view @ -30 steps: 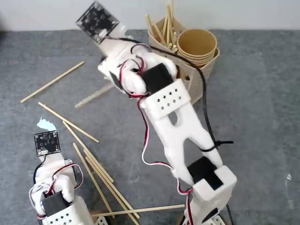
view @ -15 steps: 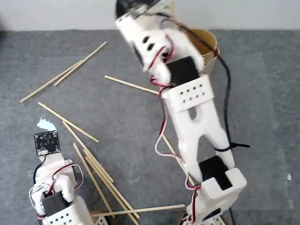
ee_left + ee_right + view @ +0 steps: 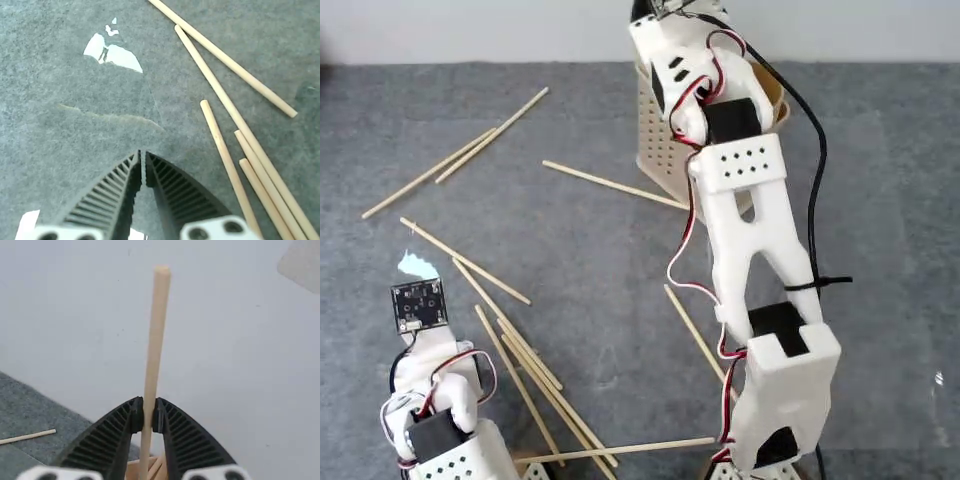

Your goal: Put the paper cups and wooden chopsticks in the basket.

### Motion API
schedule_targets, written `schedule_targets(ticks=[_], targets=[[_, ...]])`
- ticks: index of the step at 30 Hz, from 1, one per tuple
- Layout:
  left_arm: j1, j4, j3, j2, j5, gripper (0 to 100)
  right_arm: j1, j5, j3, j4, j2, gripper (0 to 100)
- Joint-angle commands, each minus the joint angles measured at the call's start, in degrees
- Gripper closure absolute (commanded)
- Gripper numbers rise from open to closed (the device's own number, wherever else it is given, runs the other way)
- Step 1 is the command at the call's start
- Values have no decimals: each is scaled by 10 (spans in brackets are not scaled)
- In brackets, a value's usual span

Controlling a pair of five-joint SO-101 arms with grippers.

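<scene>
Chopsticks (image 3: 530,355) lay loose in a cluster on the grey table (image 3: 880,250) at the near edge, beside the left arm's base, with one more (image 3: 620,448) lying crosswise below them. We saw the left gripper (image 3: 142,155) hovering low over the mat with its jaws pressed together and nothing between them, a pale scrap (image 3: 112,52) just ahead of it and several sticks (image 3: 225,55) off to one side. Farther out, a single stick (image 3: 692,328) lay next to the right arm, another (image 3: 610,184) pointed toward the basket (image 3: 660,150), and a pair (image 3: 490,137) lay close together at the far left. At the back, the right arm stretched over the basket, and the right gripper (image 3: 147,410) was clamped on one chopstick (image 3: 155,340), held upright against the white wall.
</scene>
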Motion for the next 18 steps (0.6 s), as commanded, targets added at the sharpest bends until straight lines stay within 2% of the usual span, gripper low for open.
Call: schedule_targets(ticks=[1,3,12,18], targets=[[3,2,-5,-10,-2,986,-3,1,-12,44,-25,835],[3,2,-5,-10,-2,986,-17,-12,-21,88,-44,793],[3,2,-5,-10,-2,986,-83,-35,-34,358,-114,819],[3,2,-5,-10,-2,986,-91,-36,-32,527,-113,819]])
